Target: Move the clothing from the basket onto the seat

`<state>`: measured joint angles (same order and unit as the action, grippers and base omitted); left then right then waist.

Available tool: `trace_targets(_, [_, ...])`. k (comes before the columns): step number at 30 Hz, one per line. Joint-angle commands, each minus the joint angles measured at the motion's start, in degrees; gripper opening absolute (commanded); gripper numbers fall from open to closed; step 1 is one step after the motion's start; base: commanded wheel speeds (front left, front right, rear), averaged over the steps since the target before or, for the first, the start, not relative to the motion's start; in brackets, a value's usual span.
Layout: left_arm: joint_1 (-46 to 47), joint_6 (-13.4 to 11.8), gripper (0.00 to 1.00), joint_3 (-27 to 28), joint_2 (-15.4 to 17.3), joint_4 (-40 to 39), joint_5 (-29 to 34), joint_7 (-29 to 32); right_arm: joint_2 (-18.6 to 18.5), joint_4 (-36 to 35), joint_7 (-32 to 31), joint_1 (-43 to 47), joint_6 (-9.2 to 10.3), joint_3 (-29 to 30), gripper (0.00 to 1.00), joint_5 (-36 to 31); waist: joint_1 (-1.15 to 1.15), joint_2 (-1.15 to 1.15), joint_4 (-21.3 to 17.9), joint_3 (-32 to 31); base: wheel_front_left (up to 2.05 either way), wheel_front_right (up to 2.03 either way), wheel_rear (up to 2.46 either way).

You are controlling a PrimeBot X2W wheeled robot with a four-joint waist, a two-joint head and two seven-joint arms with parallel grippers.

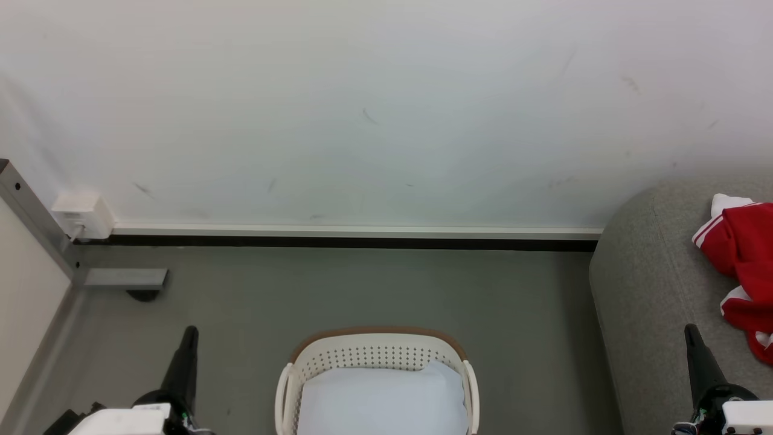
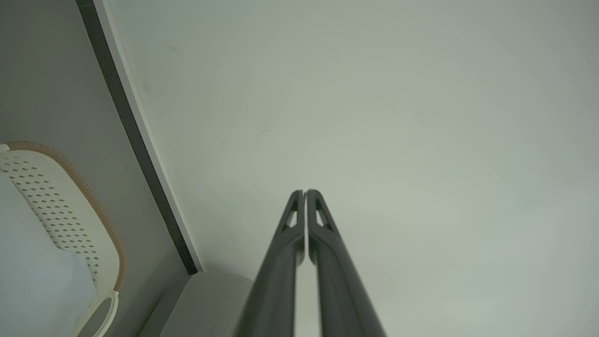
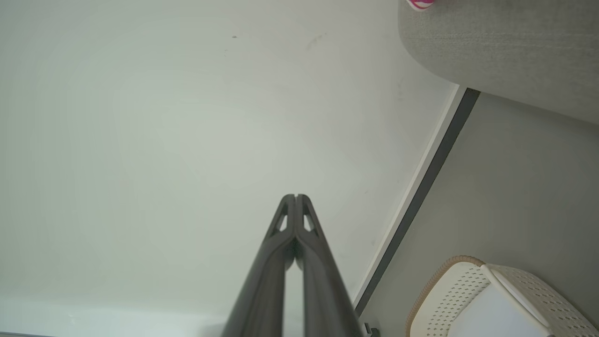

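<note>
White wall (image 1: 362, 121) is standing across the back, and now we're coming to the seat (image 1: 652, 272), the big grey sofa bulging in at our right. Next down in size, the basket (image 1: 374, 353) is sitting on the floor (image 1: 362, 290) dead centre between our arms. We're seeing nothing red in it, just a pale bluish sheet (image 1: 380, 399) lying flat. The clothing (image 1: 743, 248) is already lying crumpled on the seat, its length running toward and away from us, cut by the picture's right edge. That's putting it just right of and beyond the right gripper (image 1: 690, 329), well apart from the left gripper (image 1: 191, 331), so the right arm is the nearer one. Both grippers are showing their fingers pressed together, holding nothing. We're judging the transfer done; any tidying would be falling to the right arm.
</note>
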<state>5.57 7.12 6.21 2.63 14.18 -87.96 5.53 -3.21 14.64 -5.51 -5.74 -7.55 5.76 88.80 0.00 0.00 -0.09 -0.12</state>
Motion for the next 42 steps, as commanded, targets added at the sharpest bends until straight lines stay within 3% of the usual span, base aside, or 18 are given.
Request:
trace_targets(1, [0.62, 0.48, 0.0, 0.3, 0.42, -0.23, -1.73, 0.43, 0.23, -0.51, -0.38, -0.73, 0.11, 0.39, 0.0, 1.04, 0.0, 0.0, 0.01, 0.04, 0.0, 0.0, 0.0])
trace_targets(10, [0.95, 0.55, 0.0, 0.47, 0.43, -0.16, -4.94, 1.26, 0.43, -0.89, -1.27, -0.8, 0.12, 1.06, 0.0, 3.88, 0.0, 0.0, 0.09, 0.29, 0.0, 0.0, 0.0])
trace_targets(42, [0.9, 0.5, 0.0, 0.43, 0.43, -0.18, -4.8, 1.23, 0.4, -0.83, -1.22, -0.79, 0.12, 1.0, 0.0, 3.66, 0.0, 0.0, 0.09, 0.3, 0.0, 0.0, 0.0])
